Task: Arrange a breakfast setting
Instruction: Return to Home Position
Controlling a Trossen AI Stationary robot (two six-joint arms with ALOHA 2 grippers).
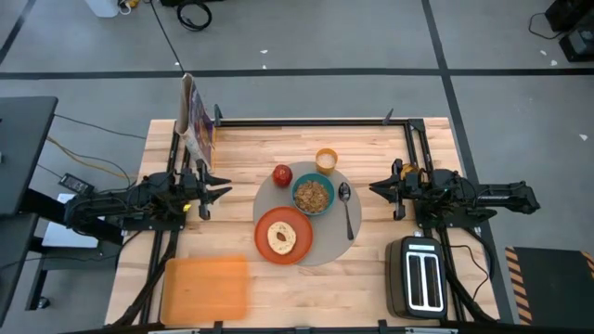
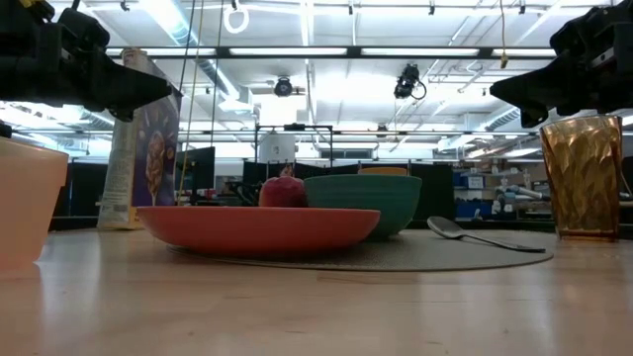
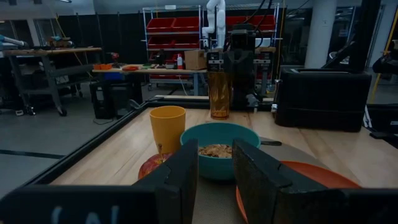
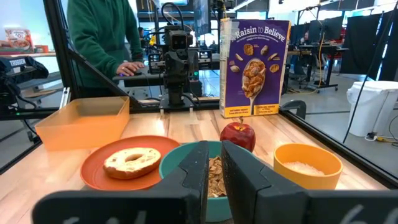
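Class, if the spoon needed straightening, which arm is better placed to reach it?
Probably the right. The metal spoon lies on the placemat's right side, nearer the right gripper than the left gripper.

The worktop [image 1: 241,176] is light wood planks with a dark frame round the edges. Sitting straight on it: a big round grey placemat [image 1: 336,249] about dead centre (the dishes all ride on that, not on the wood), an orange bin [image 1: 206,287] near the front left corner, a black-and-silver toaster [image 1: 424,276] at the front right, and a purple cereal box [image 1: 196,118] standing upright at the back left.
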